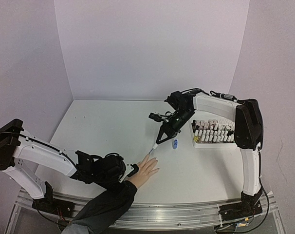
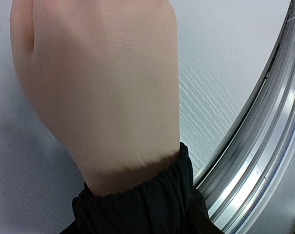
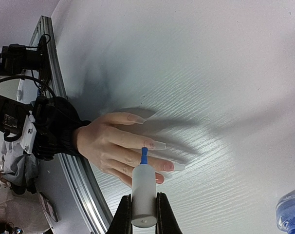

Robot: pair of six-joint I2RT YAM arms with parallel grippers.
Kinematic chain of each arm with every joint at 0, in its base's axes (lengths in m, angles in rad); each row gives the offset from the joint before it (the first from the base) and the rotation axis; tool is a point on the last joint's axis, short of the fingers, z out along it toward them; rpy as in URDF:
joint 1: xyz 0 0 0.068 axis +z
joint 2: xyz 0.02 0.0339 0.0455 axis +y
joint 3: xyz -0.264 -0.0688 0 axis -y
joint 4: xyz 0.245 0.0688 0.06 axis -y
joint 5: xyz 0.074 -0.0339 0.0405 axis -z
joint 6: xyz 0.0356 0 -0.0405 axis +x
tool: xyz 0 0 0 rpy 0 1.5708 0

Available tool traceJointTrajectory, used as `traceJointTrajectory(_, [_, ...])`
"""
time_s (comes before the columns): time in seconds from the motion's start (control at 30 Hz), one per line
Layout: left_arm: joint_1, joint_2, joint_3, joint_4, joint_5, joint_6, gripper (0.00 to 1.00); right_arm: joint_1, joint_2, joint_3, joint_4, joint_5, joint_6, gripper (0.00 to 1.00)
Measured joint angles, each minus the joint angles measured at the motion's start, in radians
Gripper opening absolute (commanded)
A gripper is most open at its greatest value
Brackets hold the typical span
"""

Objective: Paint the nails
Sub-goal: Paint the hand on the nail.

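A light-skinned hand [image 1: 145,170] with a dark sleeve [image 1: 108,200] lies flat on the white table. Its long nails [image 3: 156,145] look bare and pinkish in the right wrist view. My right gripper [image 3: 144,201] is shut on a white polish cap [image 3: 143,192] with a blue brush [image 3: 144,155]. The brush tip sits at the base of the second finger's nail. In the top view that gripper [image 1: 163,138] hangs above the fingertips. My left gripper [image 1: 129,171] is at the wrist. Its wrist view shows only the back of the hand [image 2: 103,83] and the sleeve [image 2: 138,204]; the fingers are hidden.
An open blue polish bottle [image 1: 175,144] stands right of the hand and also shows in the right wrist view [image 3: 289,214]. A white tray [image 1: 213,144] of several small bottles stands at the right. The metal table rail [image 2: 254,161] runs close by the wrist.
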Motion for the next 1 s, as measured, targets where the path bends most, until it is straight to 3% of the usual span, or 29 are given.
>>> traceJointTrajectory(1.0, [-0.092,0.060,0.072,-0.029,-0.126,0.022,0.00,-0.027,-0.169,-0.155,-0.003,-0.072,0.004,0.00])
